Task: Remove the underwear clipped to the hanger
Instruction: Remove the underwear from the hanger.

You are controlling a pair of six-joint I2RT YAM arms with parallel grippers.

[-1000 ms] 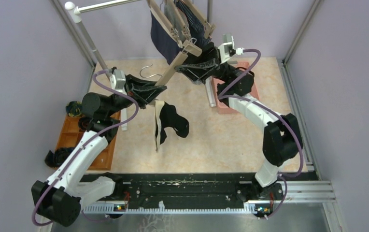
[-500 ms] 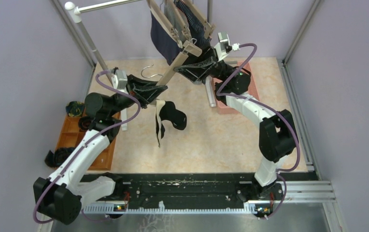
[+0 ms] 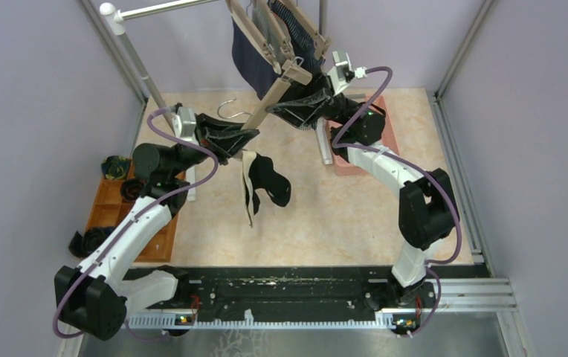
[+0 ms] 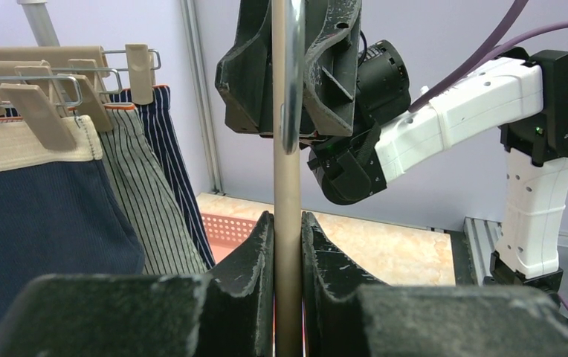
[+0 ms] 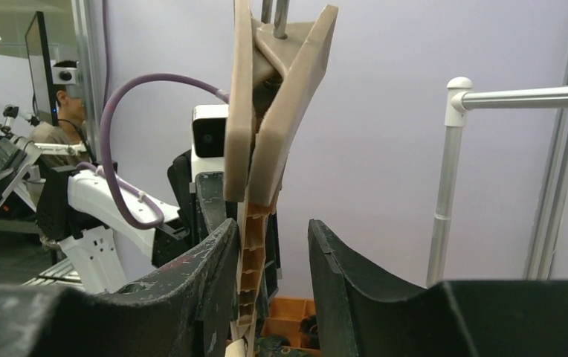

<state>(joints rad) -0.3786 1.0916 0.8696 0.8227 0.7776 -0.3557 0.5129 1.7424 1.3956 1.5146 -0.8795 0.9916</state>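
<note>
Well left of the tilted hanger (image 3: 272, 97), an orange tray (image 3: 110, 212) rests on the tabletop (image 3: 340, 216). The left gripper (image 4: 288, 230) has its fingers clamped tight on the hanger's lower end. The black underwear (image 3: 270, 181) with its beige waistband dangles just below that end. Behind the hanger's upper end, the navy pair (image 3: 250, 63), striped pair (image 4: 143, 201) and pinstriped pair (image 4: 168, 160) hang clipped. At that upper end the right gripper (image 5: 272, 230) straddles the hanger just under its clip (image 5: 273, 97). Its fingers are parted, one touching the hanger and the other apart.
</note>
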